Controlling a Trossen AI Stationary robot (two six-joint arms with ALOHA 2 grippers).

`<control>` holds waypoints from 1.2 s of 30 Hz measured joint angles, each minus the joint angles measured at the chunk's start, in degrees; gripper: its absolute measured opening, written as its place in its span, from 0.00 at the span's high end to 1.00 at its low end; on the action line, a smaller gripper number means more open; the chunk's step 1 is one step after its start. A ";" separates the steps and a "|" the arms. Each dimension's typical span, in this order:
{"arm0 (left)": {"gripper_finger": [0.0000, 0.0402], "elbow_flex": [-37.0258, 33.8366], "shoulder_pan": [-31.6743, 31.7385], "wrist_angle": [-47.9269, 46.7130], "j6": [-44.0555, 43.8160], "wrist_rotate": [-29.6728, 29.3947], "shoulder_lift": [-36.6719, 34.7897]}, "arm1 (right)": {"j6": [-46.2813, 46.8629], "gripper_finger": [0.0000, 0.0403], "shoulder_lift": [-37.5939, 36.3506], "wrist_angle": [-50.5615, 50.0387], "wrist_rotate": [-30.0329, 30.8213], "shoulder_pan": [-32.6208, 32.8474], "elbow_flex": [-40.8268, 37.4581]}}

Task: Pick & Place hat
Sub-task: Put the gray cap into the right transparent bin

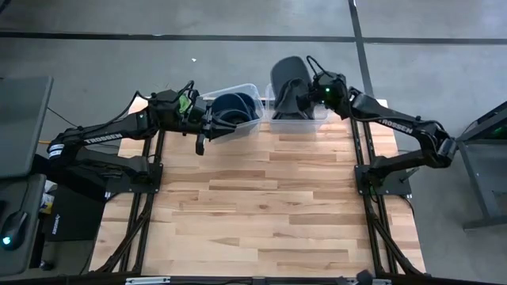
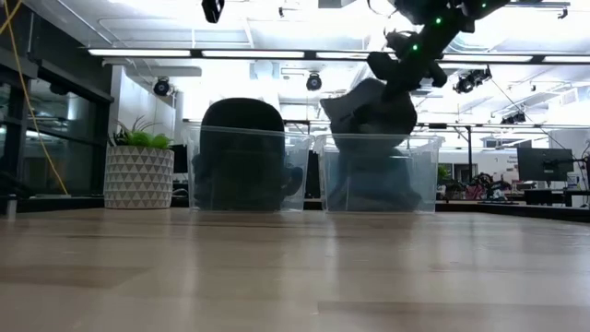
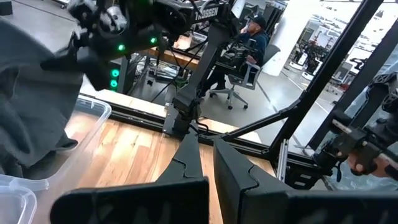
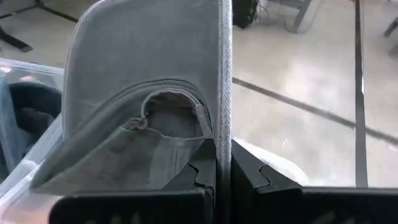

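Note:
A grey cap (image 1: 288, 83) hangs tilted over the right clear bin (image 1: 321, 115) at the table's far edge, and my right gripper (image 4: 224, 167) is shut on it. In the low view the cap (image 2: 369, 111) sits just above that bin's rim (image 2: 378, 138), with dark things inside the bin below it. The left clear bin (image 1: 252, 91) holds a dark blue hat (image 1: 232, 109), whose crown (image 2: 241, 112) rises above the rim. My left gripper (image 1: 200, 145) hovers shut at the near left side of the left bin, touching nothing. My right gripper pinches the grey cap between its two fingers by a stitched edge (image 4: 224, 124), which shows edge-on between the fingers. It comes from the table's right, slanting down. The cap is lifted, tilted, with its crown (image 4: 137, 62) beyond the fingers, over the right bin.
The two bins stand side by side at the far edge. The wooden tabletop (image 1: 261, 198) stretches toward the near edge. Beyond the table are a potted plant (image 2: 138, 171) and a person seated on an office chair (image 3: 249, 37).

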 joint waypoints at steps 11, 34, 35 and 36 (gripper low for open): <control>1.00 0.02 0.00 0.17 0.11 -0.21 0.00 | 7.92 0.98 6.67 -3.04 -0.13 0.27 -0.05; 1.00 0.09 0.00 -4.67 2.00 -2.33 -1.56 | 10.49 0.65 4.76 -17.05 -7.71 -0.96 -0.01; 1.00 0.11 0.00 -5.33 2.20 -2.33 -1.78 | 10.58 0.63 3.82 -17.39 -7.53 -1.11 -0.01; 1.00 0.11 0.00 -6.25 2.50 -2.31 -2.00 | 10.64 0.61 2.80 -17.87 -7.59 -1.42 -0.01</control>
